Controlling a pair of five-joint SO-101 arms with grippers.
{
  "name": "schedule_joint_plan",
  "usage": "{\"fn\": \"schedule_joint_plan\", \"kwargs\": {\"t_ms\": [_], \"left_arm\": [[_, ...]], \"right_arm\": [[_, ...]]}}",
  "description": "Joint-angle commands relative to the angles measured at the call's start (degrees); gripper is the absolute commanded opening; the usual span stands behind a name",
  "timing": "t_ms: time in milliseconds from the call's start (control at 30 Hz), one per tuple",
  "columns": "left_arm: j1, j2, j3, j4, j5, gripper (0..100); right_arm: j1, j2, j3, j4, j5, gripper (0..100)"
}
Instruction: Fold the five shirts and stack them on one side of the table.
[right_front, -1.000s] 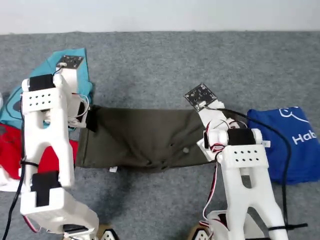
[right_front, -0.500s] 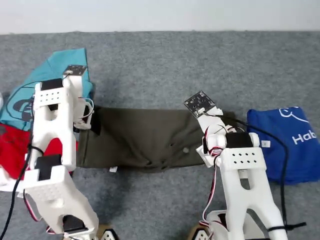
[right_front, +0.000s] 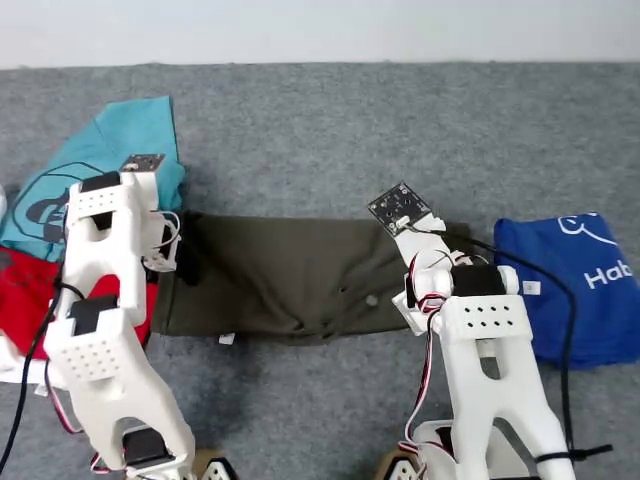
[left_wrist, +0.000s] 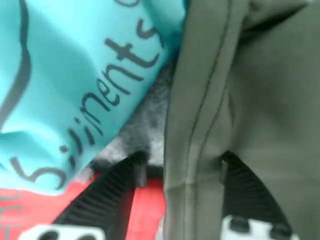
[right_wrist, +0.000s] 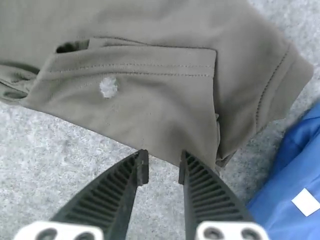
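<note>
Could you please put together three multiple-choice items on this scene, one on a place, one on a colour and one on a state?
1. Where does the blue shirt lie?
A. On the right side of the table.
B. At the table's far edge, in the middle.
C. Draped over an arm.

2. What colour is the shirt stretched out between the two arms?
A. Yellow.
B. Olive.
C. White.

3. How is the right gripper?
A. Shut on the blue shirt.
B. Shut on a sleeve lifted off the table.
C. Open, at the near edge of the olive shirt.

Answers:
1 A: the high view shows it flat at the right.
2 B: the olive shirt spans the middle.
3 C: the right wrist view shows a gap between its fingers with nothing gripped.
</note>
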Motion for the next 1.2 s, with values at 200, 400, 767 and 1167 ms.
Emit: {"fn": "schedule_joint_plan", "kwargs": {"t_ms": [200, 400, 767, 1167], "left_arm": [[1.1, 5.5, -4.3, 1.4, 0.5, 24], [6.1, 8.2, -6.8, 5.6, 0.4, 14], [10.6, 10.8, -12.6, 11.3, 0.5, 5], [16.4, 1.6, -19.1, 19.7, 0.6, 4]], "right_arm": [[0.0, -1.2, -0.2, -0.7, -0.8, 10.8], [0.0, -1.2, -0.2, -0.7, -0.8, 10.8], [0.0, -1.7, -0.2, -0.3, -0.8, 10.6], [0.2, -4.2, -0.5, -0.2, -1.0, 10.5]]}}
